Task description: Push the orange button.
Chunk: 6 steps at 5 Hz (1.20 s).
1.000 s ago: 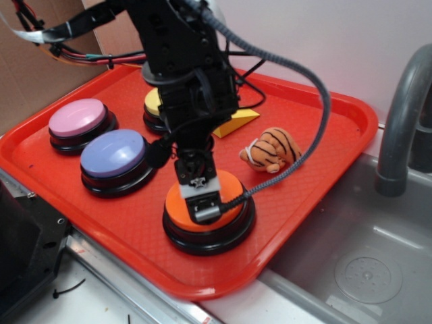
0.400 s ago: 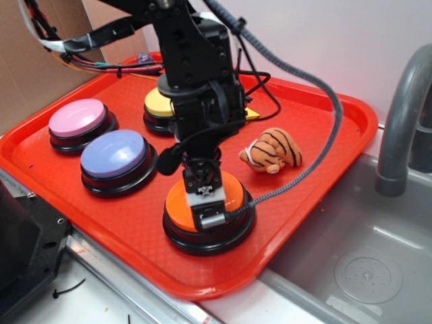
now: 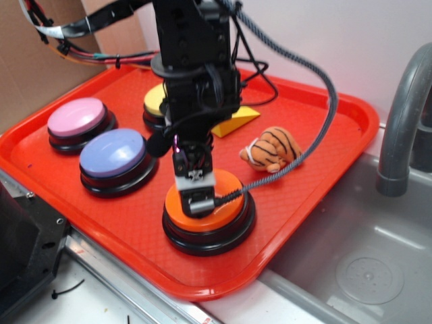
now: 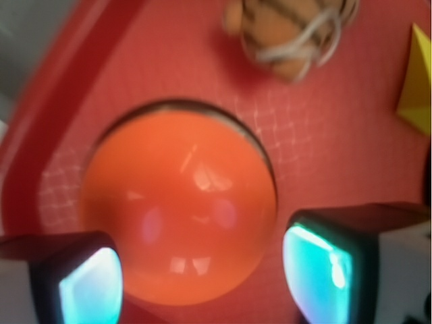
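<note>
Orange button (image 4: 179, 206) near tray (image 3: 223, 287) front edge, gripper (image 4: 202, 273) fingers apart w/ dome between.

Exterior view: evenly lit and fairly sharp, with soft shadows under the buttons on the red tray (image 3: 317, 162). Wrist view: blurred throughout, the plush tiger (image 4: 290, 34) smeared; pale glare patches mark the orange button (image 4: 179, 206); finger pads (image 4: 91, 290) glow cyan.
</note>
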Motion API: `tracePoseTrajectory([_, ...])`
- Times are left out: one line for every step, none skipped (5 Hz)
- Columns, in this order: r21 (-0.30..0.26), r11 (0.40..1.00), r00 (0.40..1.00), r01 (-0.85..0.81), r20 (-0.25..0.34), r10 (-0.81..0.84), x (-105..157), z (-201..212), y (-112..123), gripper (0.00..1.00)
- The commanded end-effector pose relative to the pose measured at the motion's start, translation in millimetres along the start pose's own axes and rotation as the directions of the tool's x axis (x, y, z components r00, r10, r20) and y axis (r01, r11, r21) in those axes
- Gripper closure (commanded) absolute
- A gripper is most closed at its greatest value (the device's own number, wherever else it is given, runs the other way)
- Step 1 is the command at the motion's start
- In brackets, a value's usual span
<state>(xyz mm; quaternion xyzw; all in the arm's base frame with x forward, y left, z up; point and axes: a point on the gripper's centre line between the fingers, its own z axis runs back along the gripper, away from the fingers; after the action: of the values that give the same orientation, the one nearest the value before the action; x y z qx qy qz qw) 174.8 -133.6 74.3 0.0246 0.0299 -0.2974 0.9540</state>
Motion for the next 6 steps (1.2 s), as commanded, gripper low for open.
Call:
tracePoseTrajectory([-0.005,0.997,0.997,-0.072,0.025,0.072,0,41,-4,0.0])
tracePoseTrajectory([-0.018,0.996,0.996,-0.087,0.035,0.087,-2,49,-4,0.0])
tracePoseTrajectory([-0.02,0.995,0.994,-0.094,0.06,0.095,-5,58,-4,0.0])
tracePoseTrajectory([-0.023,0.996,0.991,-0.09,0.093,0.092,-6,64,-3,0.0])
tracePoseTrajectory([-0.022,0.995,0.99,-0.097,0.101,0.098,-7,70,-2,0.0])
tracePoseTrajectory([-0.033,0.994,0.988,-0.105,0.108,0.108,-8,79,1,0.0])
